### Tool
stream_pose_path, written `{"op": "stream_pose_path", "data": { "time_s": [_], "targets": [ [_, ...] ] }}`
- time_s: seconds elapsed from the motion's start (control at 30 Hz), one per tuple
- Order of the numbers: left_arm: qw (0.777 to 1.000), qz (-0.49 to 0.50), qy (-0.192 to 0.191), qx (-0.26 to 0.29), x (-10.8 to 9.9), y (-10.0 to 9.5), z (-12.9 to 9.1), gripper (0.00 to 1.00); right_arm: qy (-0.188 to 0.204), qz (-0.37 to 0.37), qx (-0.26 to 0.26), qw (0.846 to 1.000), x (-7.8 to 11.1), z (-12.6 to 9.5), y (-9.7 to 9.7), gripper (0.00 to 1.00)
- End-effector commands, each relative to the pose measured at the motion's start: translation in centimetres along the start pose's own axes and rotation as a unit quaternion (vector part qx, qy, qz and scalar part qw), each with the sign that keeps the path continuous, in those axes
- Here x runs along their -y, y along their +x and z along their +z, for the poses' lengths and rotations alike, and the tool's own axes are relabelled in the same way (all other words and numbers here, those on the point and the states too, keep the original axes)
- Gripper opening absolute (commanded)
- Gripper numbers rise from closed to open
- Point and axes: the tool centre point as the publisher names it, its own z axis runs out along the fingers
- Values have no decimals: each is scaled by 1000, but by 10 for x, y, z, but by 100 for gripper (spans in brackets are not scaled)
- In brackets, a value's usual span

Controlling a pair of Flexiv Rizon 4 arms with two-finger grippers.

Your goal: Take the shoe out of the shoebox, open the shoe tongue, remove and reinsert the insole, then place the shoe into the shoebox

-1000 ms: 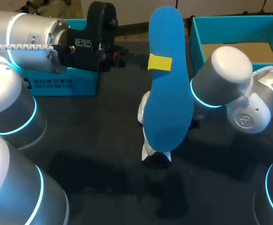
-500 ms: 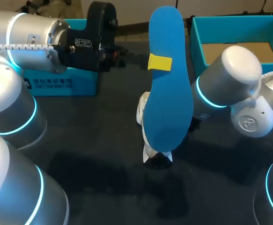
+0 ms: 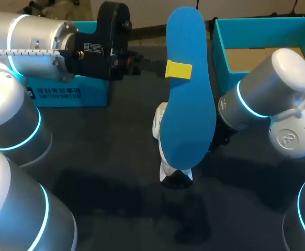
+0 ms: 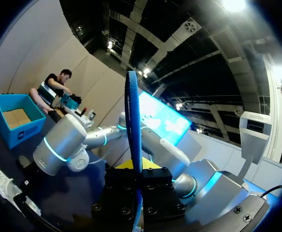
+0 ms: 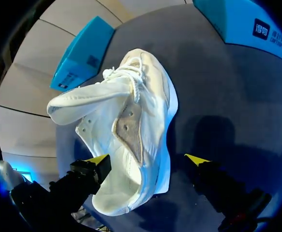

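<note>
My left gripper (image 3: 178, 69) holds the blue insole (image 3: 186, 104) upright in the air above the table's middle, a yellow fingertip pressed on its face. In the left wrist view the insole (image 4: 133, 121) shows edge-on, pinched by that gripper (image 4: 135, 166). The white shoe (image 5: 131, 121) stands on its sole on the dark table, tongue (image 5: 82, 101) pulled out. My right gripper (image 5: 148, 159) stands open, its yellow tips on either side of the heel end without pinching it. From the head camera the insole hides most of the shoe (image 3: 162, 123), and my right arm (image 3: 267, 99) is beside it.
The open teal shoebox (image 3: 220, 57) with a brown cardboard floor stands at the back right. Its teal lid (image 3: 68, 94) lies at the back left, under my left arm. The dark table in front of the shoe is bare.
My right gripper has opened and let go of the shoe, and the right arm has drawn back to the right. The left arm and the insole have stayed put.
</note>
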Motion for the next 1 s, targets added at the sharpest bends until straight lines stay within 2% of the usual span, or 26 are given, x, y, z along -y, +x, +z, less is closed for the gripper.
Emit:
{"op": "stream_pose_path", "data": {
  "time_s": [0.03, 0.17, 0.5, 0.73, 1.0],
  "targets": [
    [1000, 0, 1, 0, -1, -1, 1, 0, -9, 14, -29, 999, -2, -4, 0, 100],
    [1000, 0, 1, 0, -1, -1, 1, 0, -5, 32, -71, 997, -7, -15, 1, 100],
    [1000, 0, 1, 0, -1, -1, 1, 0, 3, 27, -109, 994, -16, -47, 13, 100],
    [1000, 0, 1, 0, -1, -1, 1, 0, 5, 34, -156, 987, -30, -72, 21, 100],
    [1000, 0, 1, 0, -1, -1, 1, 0, -3, 40, -194, 980, -48, -88, 24, 100]
  ]
}}
